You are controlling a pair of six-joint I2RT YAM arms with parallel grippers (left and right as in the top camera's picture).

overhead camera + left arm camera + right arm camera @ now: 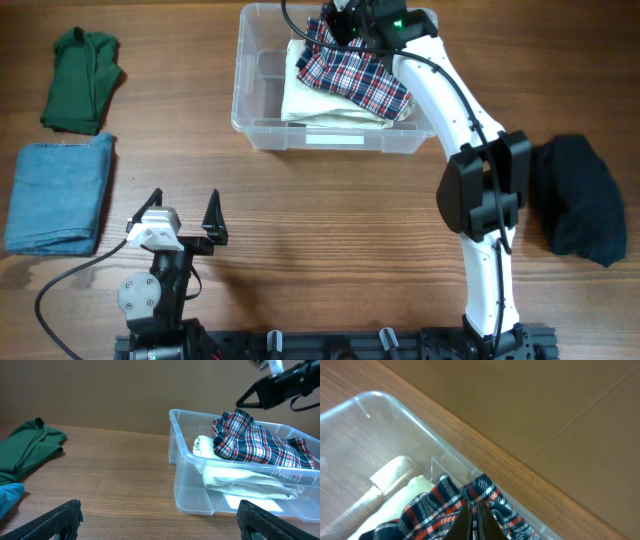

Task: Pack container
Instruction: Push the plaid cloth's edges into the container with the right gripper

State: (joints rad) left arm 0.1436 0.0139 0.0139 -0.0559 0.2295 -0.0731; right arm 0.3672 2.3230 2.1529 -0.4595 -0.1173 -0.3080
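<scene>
The container (250, 125) lies long-axis left to right at the far side of the desk (330, 250), and the right pincer (335, 28) — tips together — hangs over the plaid shirt (355, 75) in its right half, far nearer than the wide-spread left pincer (183, 200).

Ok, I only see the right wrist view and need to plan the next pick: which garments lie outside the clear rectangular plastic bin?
Observer: Three, all on the wooden table. A folded dark green garment is far left, a folded light blue cloth lies nearer the robot, and a folded black garment is on the right.
Operator: Is the left arm free to take one?
Observer: Yes. The left gripper sits beside the blue cloth, jaws wide open and empty.
</scene>
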